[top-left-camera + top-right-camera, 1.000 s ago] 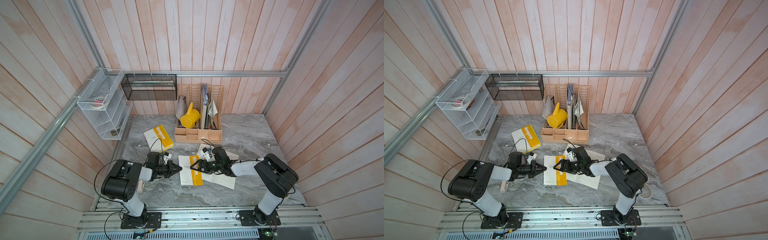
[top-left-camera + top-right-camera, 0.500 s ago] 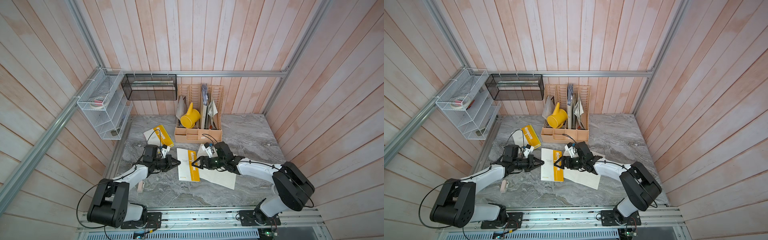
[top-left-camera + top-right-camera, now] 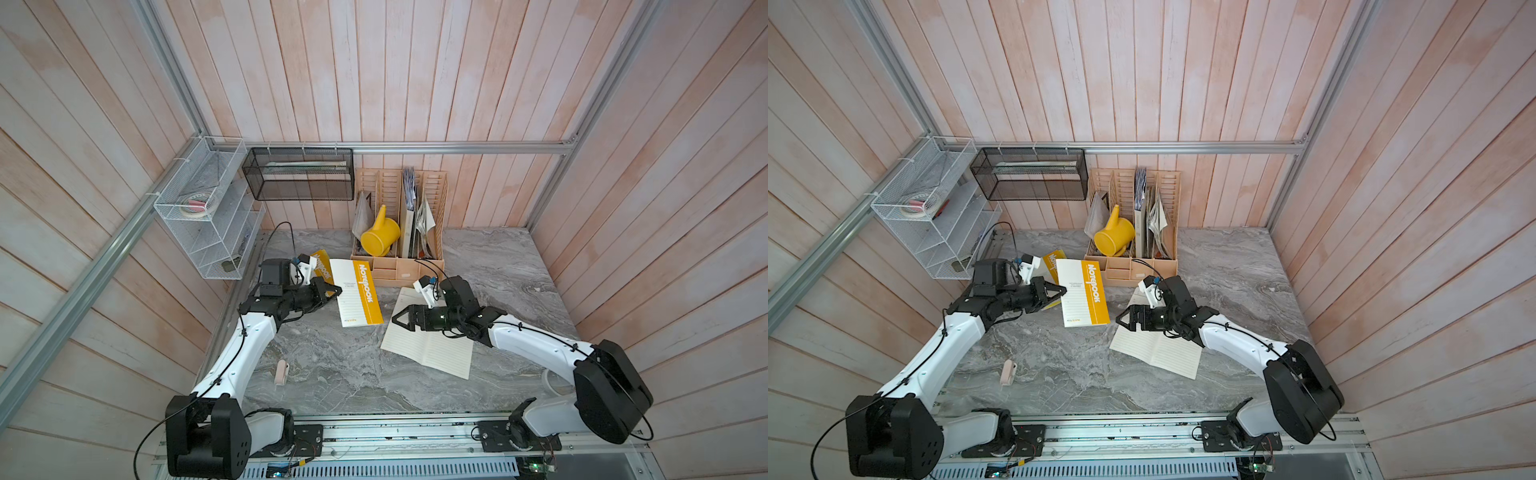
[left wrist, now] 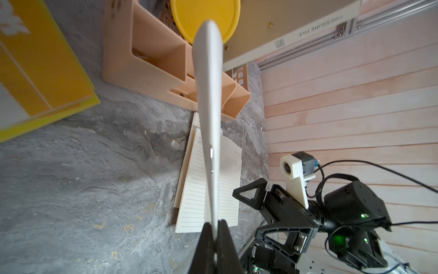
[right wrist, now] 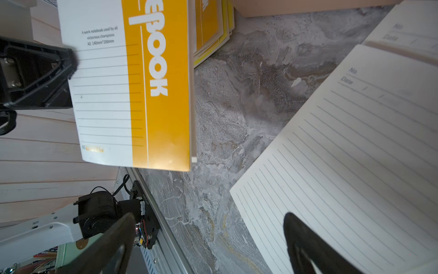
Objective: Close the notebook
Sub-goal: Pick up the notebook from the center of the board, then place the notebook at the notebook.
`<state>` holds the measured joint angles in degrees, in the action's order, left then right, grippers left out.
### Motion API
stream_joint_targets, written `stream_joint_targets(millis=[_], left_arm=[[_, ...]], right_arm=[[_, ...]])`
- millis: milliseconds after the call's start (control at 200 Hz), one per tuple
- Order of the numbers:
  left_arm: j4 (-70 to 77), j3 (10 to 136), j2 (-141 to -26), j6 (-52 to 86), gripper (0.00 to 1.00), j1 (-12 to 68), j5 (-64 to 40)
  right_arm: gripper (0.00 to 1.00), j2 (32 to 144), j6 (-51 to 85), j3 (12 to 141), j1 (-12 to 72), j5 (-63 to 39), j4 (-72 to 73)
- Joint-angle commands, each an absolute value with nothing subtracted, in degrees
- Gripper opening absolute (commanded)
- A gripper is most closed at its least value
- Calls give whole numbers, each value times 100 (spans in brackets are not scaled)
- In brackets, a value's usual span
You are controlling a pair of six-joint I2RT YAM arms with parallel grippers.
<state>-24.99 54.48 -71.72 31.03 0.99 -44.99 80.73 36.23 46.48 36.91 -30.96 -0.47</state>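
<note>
A notebook (image 3: 428,345) lies open on the marble table (image 3: 332,365), its cream lined pages facing up; both top views show it (image 3: 1156,349). My right gripper (image 3: 401,322) hovers open over the pages' left edge, its fingers (image 5: 305,242) spread with nothing between them. A second white and yellow notebook (image 3: 357,291) marked "Notebook" hangs tilted above the table, apart from the lined pages. My left gripper (image 3: 338,291) is shut on its white edge. The left wrist view shows that notebook (image 4: 208,95) edge-on between the shut fingertips (image 4: 225,234).
Another yellow notebook (image 3: 322,266) lies behind the left gripper. At the back stands a wooden organizer (image 3: 399,266) holding a yellow watering can (image 3: 379,237) and papers. A white wire shelf (image 3: 208,216) and a black mesh basket (image 3: 299,174) hang on the walls. A small pink object (image 3: 281,372) lies front left.
The left gripper has lifted the white and yellow notebook off the table and carried it back and left, away from the lined pages. Both arms have stretched farther out.
</note>
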Motion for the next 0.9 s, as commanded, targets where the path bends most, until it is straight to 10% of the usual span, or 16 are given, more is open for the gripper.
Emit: stream_joint_targets(millis=[0, 895], left_arm=[[-2944, 5688, -7387, 2728, 0, -250, -4453], [-1887, 6902, -9306, 2962, 0, -1324, -4483]], right_arm=[[98, 7938, 3516, 4491, 3649, -3109, -99], [98, 7733, 3535, 4053, 3399, -3271, -9]])
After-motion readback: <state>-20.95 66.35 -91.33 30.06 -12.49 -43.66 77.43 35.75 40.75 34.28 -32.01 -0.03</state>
